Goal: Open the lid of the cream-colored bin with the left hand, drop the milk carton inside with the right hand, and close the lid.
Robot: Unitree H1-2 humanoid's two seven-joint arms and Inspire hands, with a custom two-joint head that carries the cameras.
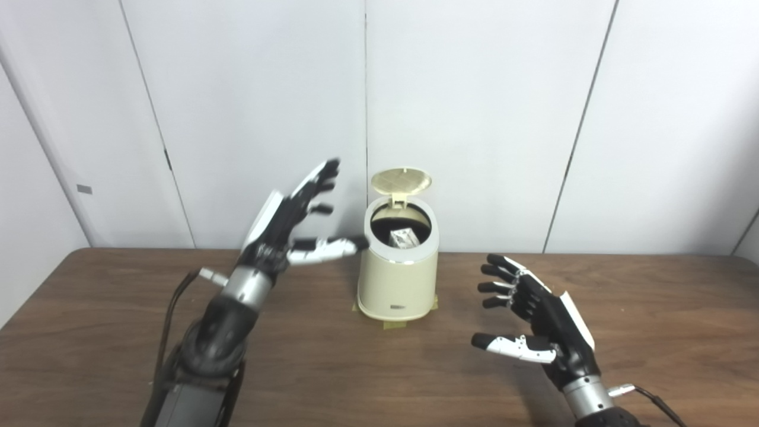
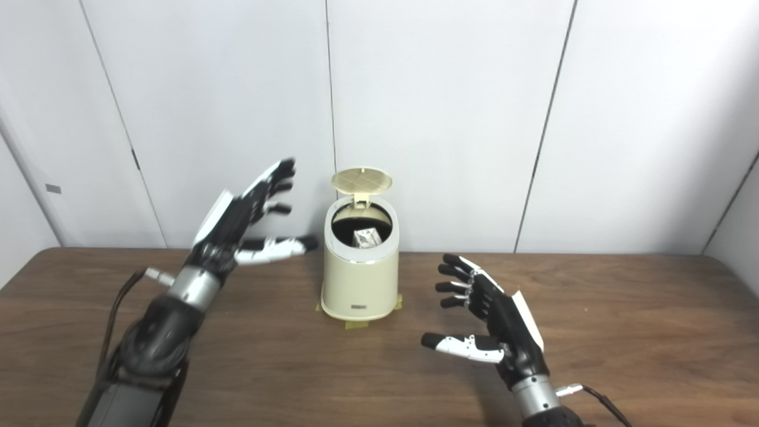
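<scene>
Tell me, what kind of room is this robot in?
Probably a robot test room or lab, not a home. There is just a plain wooden table, bare white wall panels behind it, and one small cream bin taped down at its base.

Carton (image 1: 404, 238) inside bin (image 1: 396, 284); lid (image 1: 401, 180) up behind; bin mid-table (image 1: 118, 332), hands flanking.

Cream bin (image 1: 397, 279) upright mid-table, lid (image 1: 401, 180) flipped up at back; milk carton (image 1: 404, 238) inside.
</scene>
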